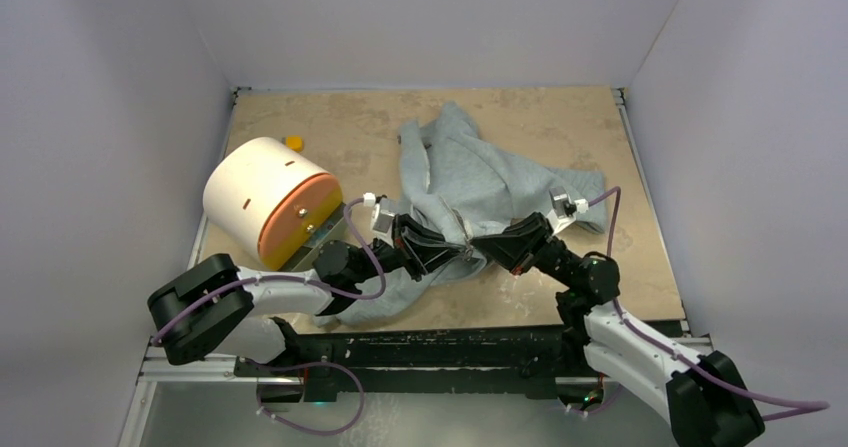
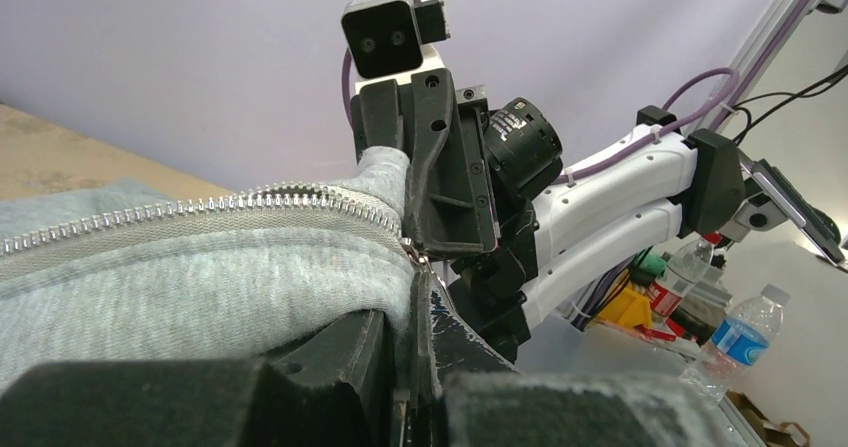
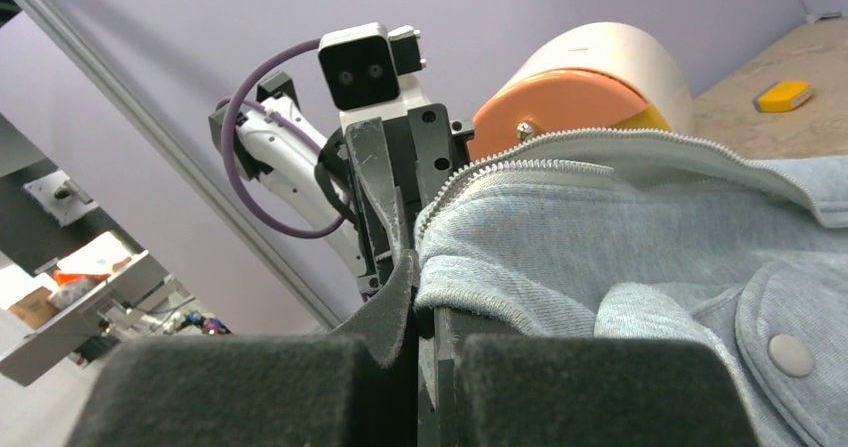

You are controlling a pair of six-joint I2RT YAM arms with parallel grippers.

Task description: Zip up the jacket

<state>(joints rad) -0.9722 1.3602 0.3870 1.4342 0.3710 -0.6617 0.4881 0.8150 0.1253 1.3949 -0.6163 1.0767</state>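
The light grey jacket point(image 1: 455, 172) lies spread on the table, its bottom hem lifted between my two grippers near the front middle. My left gripper point(image 1: 455, 254) is shut on the hem at the bottom of one zipper side; in the left wrist view the jacket point(image 2: 180, 277) runs over the fingers with its metal zipper teeth point(image 2: 220, 205) ending at the jaws. My right gripper point(image 1: 482, 244) faces it, shut on the other hem edge. In the right wrist view the jacket point(image 3: 600, 237) and its zipper teeth point(image 3: 560, 147) lead into the jaws. The two grippers almost touch.
A large white cylinder with an orange end point(image 1: 268, 202) lies at the left, close to my left arm. A small yellow object point(image 1: 294, 142) sits behind it. The table's walls point(image 1: 120, 117) close in left, right and back.
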